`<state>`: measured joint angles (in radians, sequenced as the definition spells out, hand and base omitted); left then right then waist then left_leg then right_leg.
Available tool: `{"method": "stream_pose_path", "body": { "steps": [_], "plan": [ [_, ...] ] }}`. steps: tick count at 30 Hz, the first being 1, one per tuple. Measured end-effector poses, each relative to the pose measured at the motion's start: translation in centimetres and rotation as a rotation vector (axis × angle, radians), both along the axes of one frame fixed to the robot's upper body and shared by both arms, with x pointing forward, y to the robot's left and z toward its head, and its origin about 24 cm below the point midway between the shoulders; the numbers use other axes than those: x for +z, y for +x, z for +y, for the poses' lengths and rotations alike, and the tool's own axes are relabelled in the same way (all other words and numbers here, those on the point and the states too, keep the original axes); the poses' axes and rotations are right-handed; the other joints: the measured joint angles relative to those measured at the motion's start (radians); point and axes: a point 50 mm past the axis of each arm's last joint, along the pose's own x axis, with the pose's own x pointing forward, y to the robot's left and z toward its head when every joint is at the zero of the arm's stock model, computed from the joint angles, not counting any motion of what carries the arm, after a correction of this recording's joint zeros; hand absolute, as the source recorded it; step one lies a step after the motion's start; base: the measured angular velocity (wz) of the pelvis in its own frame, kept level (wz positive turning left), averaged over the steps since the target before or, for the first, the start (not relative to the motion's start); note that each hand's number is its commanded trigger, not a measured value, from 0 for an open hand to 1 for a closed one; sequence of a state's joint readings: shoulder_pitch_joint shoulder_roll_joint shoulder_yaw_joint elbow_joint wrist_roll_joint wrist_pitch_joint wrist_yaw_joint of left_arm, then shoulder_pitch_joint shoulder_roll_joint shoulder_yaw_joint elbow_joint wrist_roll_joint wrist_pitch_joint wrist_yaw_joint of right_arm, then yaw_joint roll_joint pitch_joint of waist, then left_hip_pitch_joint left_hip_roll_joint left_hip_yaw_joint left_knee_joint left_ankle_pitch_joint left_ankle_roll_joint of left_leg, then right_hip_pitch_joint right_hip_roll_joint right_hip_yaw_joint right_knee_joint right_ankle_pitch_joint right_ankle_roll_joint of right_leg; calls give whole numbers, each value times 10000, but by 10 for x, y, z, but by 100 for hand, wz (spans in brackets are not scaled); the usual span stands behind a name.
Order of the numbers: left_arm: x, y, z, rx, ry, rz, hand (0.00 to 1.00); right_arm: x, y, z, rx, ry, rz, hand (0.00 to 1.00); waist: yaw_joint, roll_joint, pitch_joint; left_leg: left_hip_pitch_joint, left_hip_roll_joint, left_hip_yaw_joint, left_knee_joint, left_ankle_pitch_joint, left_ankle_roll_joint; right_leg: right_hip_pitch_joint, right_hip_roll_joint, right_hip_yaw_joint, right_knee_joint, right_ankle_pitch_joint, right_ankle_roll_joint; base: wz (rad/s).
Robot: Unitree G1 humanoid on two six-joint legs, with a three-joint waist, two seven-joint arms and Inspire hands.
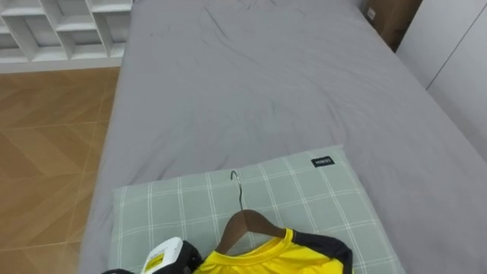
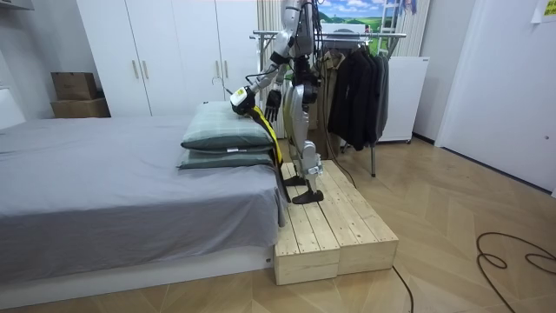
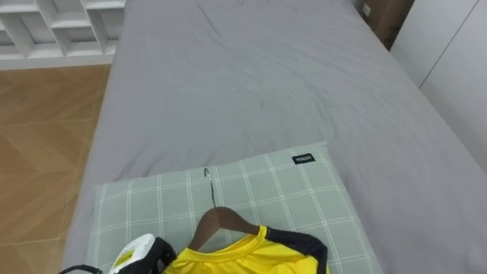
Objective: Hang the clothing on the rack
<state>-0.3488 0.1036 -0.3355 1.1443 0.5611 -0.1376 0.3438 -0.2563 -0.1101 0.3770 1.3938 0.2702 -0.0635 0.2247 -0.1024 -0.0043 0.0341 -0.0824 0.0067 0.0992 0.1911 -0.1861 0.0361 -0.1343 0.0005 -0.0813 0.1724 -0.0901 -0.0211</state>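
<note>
The left hand (image 1: 163, 257) shows at the bottom edge of the eye views. It lies against the left shoulder of the yellow shirt (image 1: 266, 260). Its fingers are clamped on the cloth. The shirt has dark sleeves and is on a wooden hanger (image 1: 247, 224). The hanger's metal hook (image 1: 237, 186) points away from the robot over the green checked pillow (image 1: 319, 198).

In the room view the robot stands upright on a wooden platform (image 2: 334, 230) at the foot of the bed, facing down its length. The shirt's yellow and dark cloth trails from the raised left hand down past the near ends of two stacked pillows. The right hand (image 2: 272, 103) hangs lower, close in front of the torso.

Beyond the pillow the bed (image 1: 266, 91) stretches away under a grey sheet with a few light creases. To its left is wood floor (image 1: 46, 152), with a white shelf unit (image 1: 61, 27) at the far end. A cardboard box (image 1: 392, 19) stands at the far right. Behind the robot a clothes rack (image 2: 347, 35) carries dark garments (image 2: 356, 87).
</note>
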Motion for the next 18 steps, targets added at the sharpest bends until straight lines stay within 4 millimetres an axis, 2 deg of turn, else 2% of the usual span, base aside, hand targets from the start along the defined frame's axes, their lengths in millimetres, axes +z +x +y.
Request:
{"method": "stream_pose_path", "body": {
  "steps": [3, 8, 10, 18],
  "plan": [
    [2, 0, 1, 94, 6, -292, 100, 0, 0, -1, -85, -18, -8, 0, -2, 17, -11, 84, 0, -55, 13, 0, 0, 120, -2, -25, -22, -1, 0, 2],
    [3, -2, 3, 253, -230, -536, 100, -1, -5, -7, -520, 11, 29, 0, 16, 121, -79, 172, -8, -199, 80, 0, 0, 280, -7, -111, -47, -2, 0, 7],
    [4, -5, 6, 327, -296, -652, 100, -3, -12, -13, -839, -21, 121, 0, 93, 220, -137, 325, -4, -199, 71, -1, -2, 456, -2, -116, -82, -3, 0, 0],
    [15, -5, 7, 432, -665, -1516, 100, -10, -38, -19, -1346, 87, 706, 0, 230, 348, -229, 945, -16, -275, -251, -14, -11, 988, 12, -165, -204, -5, 3, 2]
  ]
}}
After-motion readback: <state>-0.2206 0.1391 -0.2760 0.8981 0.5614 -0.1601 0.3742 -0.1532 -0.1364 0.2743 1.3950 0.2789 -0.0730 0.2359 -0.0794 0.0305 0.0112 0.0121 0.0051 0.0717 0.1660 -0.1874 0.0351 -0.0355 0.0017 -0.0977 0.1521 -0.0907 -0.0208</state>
